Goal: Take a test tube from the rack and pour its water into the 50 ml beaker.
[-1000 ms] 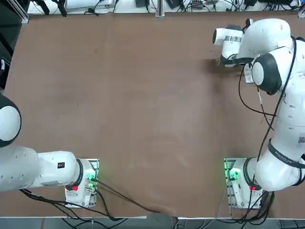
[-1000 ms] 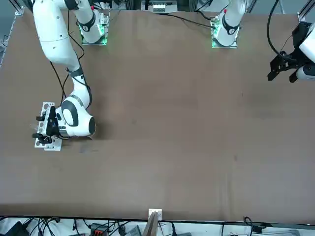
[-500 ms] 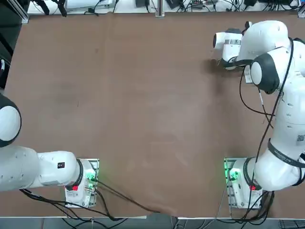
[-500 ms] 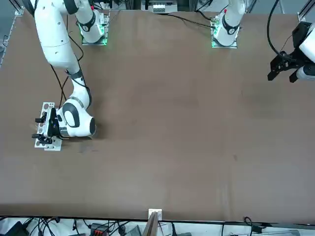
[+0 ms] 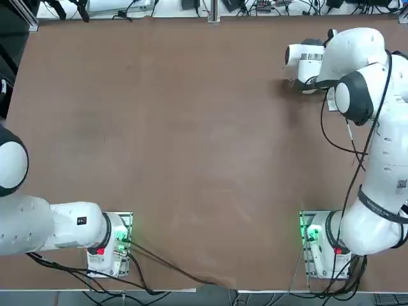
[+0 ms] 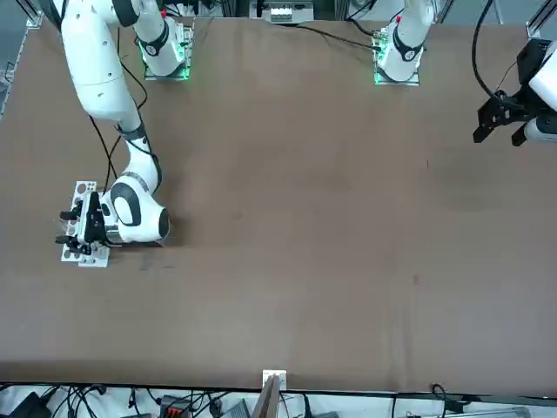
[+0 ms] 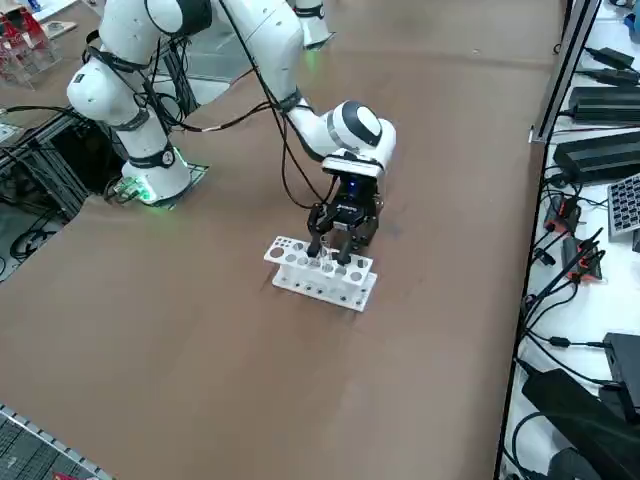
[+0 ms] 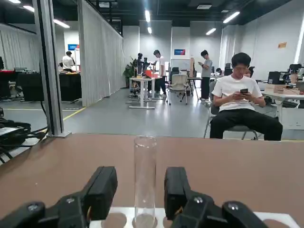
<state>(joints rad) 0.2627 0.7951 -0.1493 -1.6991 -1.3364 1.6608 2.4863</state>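
A broad brown bench (image 5: 191, 159) is seen from above, its surface faintly marked. Along its far edge, a white ledge (image 7: 575, 355) is strewn with black boxes (image 7: 600, 155) and tangled cords (image 7: 545, 320), and a pale keypad (image 7: 625, 205) is set among them. Beyond the bench, a phone (image 8: 243, 90) is held by a seated person (image 8: 242, 97) in a white T-shirt and black trousers. Farther back, another phone is held up by a standing person (image 8: 206, 73) in grey. A pale curtain (image 8: 102, 52) is hung behind a metal post (image 8: 51, 71), and the room is lit by ceiling lights (image 8: 231, 17).
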